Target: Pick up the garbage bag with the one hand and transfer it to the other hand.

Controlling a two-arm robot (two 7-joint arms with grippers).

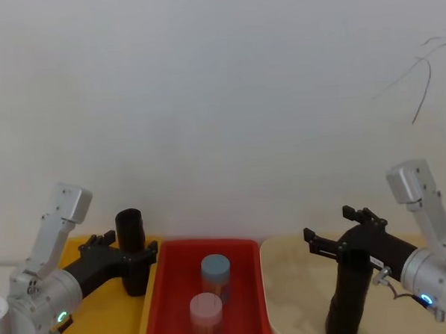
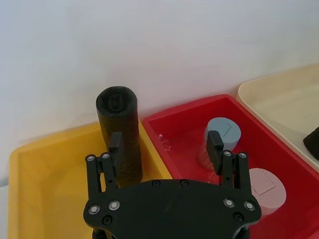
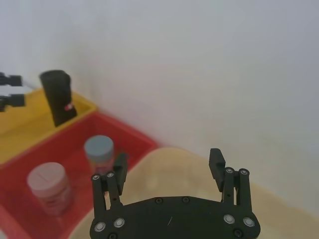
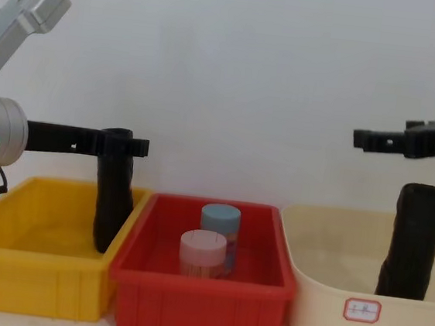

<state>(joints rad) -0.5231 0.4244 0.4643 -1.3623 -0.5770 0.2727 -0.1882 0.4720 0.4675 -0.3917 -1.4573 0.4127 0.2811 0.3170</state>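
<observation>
1. I count two black garbage-bag rolls: left roll (image 4: pixel 109 214) at 10 o'clock, right roll (image 4: pixel 412 238) at 2 o'clock.
2. Three bins: yellow bin (image 4: pixel 26 283), red bin (image 4: pixel 194 308), beige bin (image 4: pixel 314 313).
3. Two jars: blue-lidded jar (image 4: pixel 220 218), pink-lidded jar (image 4: pixel 202 251).
4. Two grippers: left gripper (image 2: pixel 165 144), right gripper (image 3: pixel 169 162).

You will find nothing here that you can actually read. The cream bin (image 4: pixel 318 318) carries a small white tag (image 4: pixel 362 309) with a red border on its front wall, well below the right gripper (image 4: pixel 360 137); its marks are too faint to make out. The black roll (image 3: pixel 57 92) just beside the left gripper (image 3: pixel 12 89) has a small red-and-white sticker (image 3: pixel 69 107) low on its side, also illegible. The right gripper bears a little white label (image 1: pixel 377 261), too small for you to tell any letters.
</observation>
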